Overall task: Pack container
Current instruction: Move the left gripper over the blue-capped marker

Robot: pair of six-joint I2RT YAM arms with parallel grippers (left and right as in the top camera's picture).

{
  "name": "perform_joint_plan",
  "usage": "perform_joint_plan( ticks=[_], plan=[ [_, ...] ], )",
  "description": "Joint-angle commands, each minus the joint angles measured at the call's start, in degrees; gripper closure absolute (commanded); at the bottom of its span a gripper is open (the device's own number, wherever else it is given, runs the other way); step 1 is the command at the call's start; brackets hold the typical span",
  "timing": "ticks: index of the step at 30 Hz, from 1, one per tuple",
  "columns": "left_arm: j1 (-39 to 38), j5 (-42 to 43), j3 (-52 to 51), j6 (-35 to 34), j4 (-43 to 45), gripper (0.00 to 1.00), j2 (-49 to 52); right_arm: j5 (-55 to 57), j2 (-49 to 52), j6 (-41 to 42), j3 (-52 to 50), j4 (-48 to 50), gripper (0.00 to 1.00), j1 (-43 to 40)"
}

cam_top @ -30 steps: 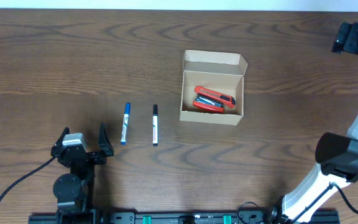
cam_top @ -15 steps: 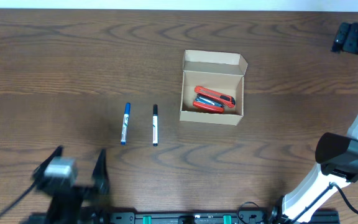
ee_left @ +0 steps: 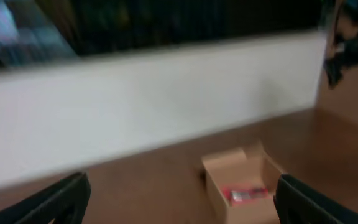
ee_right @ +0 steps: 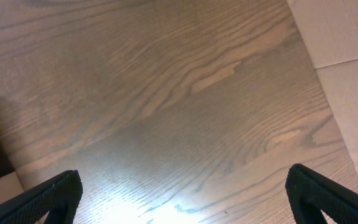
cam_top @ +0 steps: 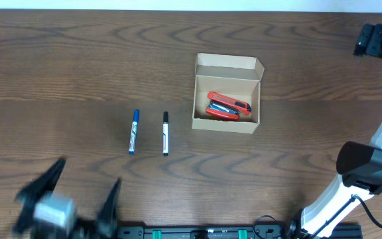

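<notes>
1. While its lid stands open, we see the box (cam_top: 225,125) right of middle on the desk (cam_top: 78,66), a red item (cam_top: 227,106) inside.
2. We find a blue marker (cam_top: 133,131) and a black marker (cam_top: 165,133) side by side, left of it.
3. Our left claw (cam_top: 88,174), blurred, gapes empty near the front edge; our right claw (ee_right: 182,186) gapes empty over bare wood.

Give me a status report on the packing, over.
Open, empty: left gripper, right gripper. Lid up on small tan cardboard box, red tool inside. Outside, unblocked: blue-capped marker, black-capped marker.
</notes>
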Motion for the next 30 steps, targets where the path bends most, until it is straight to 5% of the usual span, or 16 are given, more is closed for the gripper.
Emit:
perform_joint_plan(
  ticks=[1,6,21,30],
  plan=[
    [0.1,1.0,3.5,3.3,-4.6,0.05,11.5,0.1,-0.5,1.0,0.8,-0.2,0.01,-0.4],
    [0.0,-13.9,6.8,1.9,-12.3,0.04,27.2,0.1,-0.5,1.0,0.8,-0.2,0.01,-0.4],
    [-4.8,-33.1,3.6,-7.5,-16.6,0.05,52.2,0.1,-0.5,1.0,0.8,-0.2,0.01,-0.4],
    [-12.2,-19.7,2.8,-11.9,-9.1,0.05,57.1,0.1,-0.5,1.0,0.8,-0.2,0.01,-0.4]
  ],
)
